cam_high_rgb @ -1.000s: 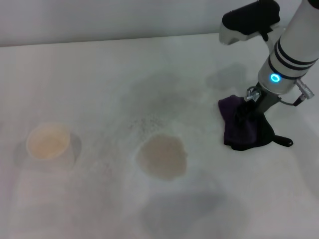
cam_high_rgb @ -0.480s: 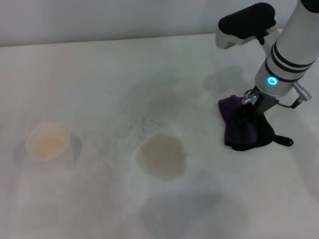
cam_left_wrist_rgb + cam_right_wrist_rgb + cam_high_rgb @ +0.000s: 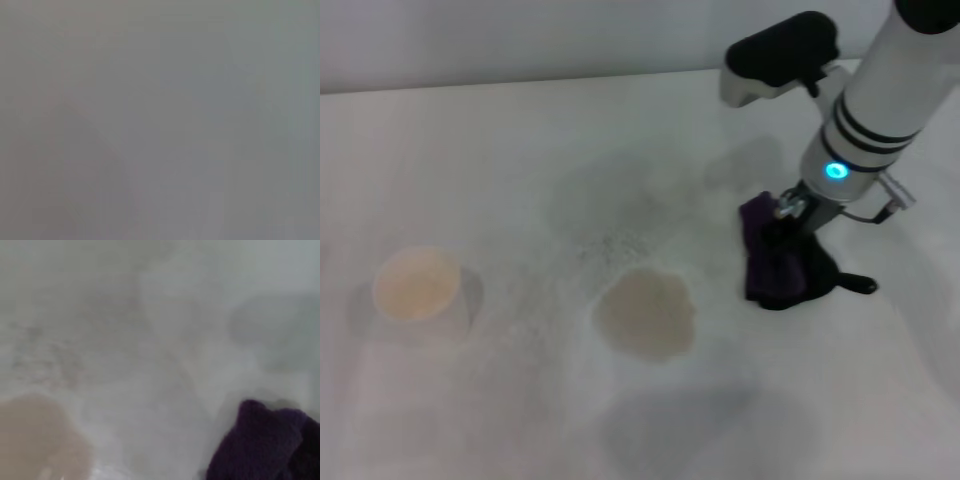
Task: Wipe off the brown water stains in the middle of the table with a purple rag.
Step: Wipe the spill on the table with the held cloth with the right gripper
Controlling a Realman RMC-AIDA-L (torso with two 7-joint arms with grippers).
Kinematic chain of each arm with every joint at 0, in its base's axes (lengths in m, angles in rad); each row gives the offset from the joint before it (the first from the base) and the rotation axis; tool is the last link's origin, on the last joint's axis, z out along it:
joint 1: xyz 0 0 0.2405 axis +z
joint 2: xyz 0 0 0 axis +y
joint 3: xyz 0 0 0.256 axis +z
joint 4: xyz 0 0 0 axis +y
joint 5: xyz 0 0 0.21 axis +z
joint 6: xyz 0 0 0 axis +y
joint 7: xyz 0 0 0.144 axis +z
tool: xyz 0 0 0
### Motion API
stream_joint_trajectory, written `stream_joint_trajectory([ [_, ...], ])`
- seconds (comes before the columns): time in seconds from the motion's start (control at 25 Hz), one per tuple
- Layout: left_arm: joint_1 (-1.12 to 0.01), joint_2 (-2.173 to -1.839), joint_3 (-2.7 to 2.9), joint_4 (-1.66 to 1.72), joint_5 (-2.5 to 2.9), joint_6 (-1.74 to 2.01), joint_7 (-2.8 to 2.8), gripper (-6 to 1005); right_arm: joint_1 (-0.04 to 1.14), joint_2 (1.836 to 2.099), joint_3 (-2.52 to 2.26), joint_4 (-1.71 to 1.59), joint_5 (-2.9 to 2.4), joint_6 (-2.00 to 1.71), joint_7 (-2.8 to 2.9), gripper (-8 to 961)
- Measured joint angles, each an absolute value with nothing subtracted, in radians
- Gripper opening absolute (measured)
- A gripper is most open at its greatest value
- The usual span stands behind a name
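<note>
Purple rag (image 3: 778,264), one, bunched on the white surface (image 3: 500,150), clamped in my right end effector (image 3: 786,228). One brown puddle (image 3: 644,314) sits near it at 9 o'clock, untouched. One paper cup (image 3: 418,290) far left.

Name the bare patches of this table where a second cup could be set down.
Bare table lies between the paper cup and the brown puddle, and behind both. It is clear around the purple rag, under the right pincer.
</note>
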State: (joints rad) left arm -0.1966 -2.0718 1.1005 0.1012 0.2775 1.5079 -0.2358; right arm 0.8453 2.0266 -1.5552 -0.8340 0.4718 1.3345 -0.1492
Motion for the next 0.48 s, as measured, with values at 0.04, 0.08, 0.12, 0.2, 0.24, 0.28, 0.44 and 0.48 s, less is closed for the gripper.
stream_joint_trajectory([
  [0.04, -0.198, -2.072, 1.101, 0.101, 0.278, 1.508, -0.236, 892, 0.845, 2.027, -1.572, -0.842, 0.486, 1.334, -0.149, 94],
  [0.08, -0.201, -2.072, 1.101, 0.101, 0.278, 1.508, -0.236, 892, 0.846, 2.027, -1.593, -0.854, 0.508, 1.334, -0.149, 90],
  [0.12, -0.203, -2.071, 1.102, 0.101, 0.278, 1.508, -0.236, 892, 0.847, 2.027, -1.614, -0.865, 0.529, 1.333, -0.149, 90],
  [0.2, -0.207, -2.071, 1.104, 0.101, 0.278, 1.508, -0.236, 893, 0.852, 2.027, -1.661, -0.884, 0.581, 1.326, -0.146, 90],
  [0.24, -0.207, -2.071, 1.105, 0.102, 0.278, 1.508, -0.236, 893, 0.856, 2.028, -1.684, -0.888, 0.609, 1.321, -0.145, 90],
  [0.28, -0.207, -2.071, 1.106, 0.103, 0.278, 1.508, -0.236, 893, 0.862, 2.028, -1.713, -0.89, 0.636, 1.314, -0.143, 90],
  [0.44, -0.209, -2.072, 1.107, 0.106, 0.278, 1.508, -0.236, 893, 0.896, 2.028, -1.867, -0.891, 0.768, 1.265, -0.131, 91],
  [0.48, -0.209, -2.072, 1.107, 0.106, 0.278, 1.508, -0.236, 893, 0.904, 2.028, -1.909, -0.891, 0.799, 1.249, -0.124, 91],
])
